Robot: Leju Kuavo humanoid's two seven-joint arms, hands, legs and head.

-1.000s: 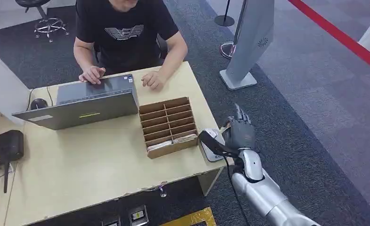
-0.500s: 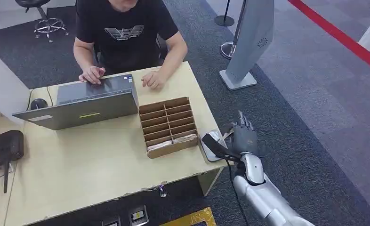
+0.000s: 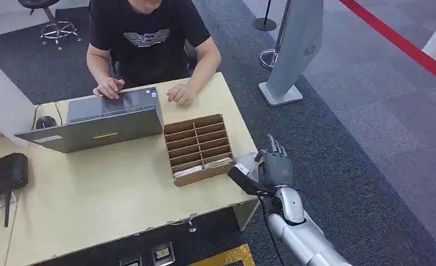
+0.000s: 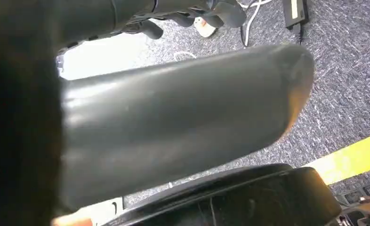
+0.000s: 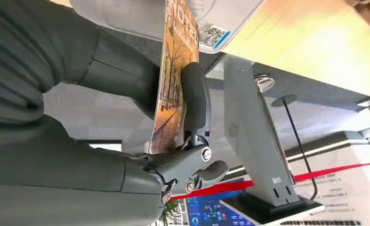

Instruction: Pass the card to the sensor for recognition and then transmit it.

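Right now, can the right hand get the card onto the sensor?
Probably yes. The right hand pinches the card and sits at the table corner right beside the sensor, with nothing between them. The wrist view shows the card's edge near the sensor already.

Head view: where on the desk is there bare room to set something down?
The pale wooden desk is bare between the grey laptop, black box and cardboard divider tray. Its right corner is crowded: white sensor and right hand pinching the picture card.
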